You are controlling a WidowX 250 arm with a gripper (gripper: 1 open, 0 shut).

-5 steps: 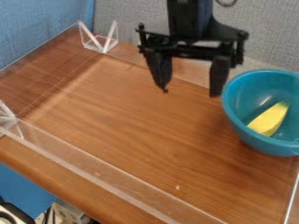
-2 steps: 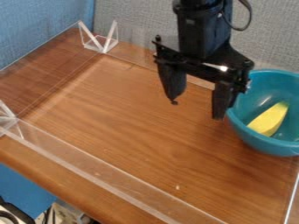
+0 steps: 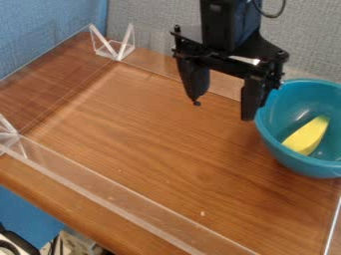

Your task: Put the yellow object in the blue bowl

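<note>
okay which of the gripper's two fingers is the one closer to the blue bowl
The finger on the picture's right: its tip hangs just beside the blue bowl's rim. The other finger hangs over bare wood.

1. We see one blue bowl (image 3: 301, 127).
2. We see one yellow object (image 3: 308, 133), and it lies inside the bowl.
3. We count one black gripper (image 3: 221, 99) on one robot arm (image 3: 229, 20).
4. The gripper has two long black fingers (image 3: 192, 84).
5. We see one brown wooden table (image 3: 134, 129).
6. We see one clear plastic wall (image 3: 94, 189) that runs around the table edge.
</note>
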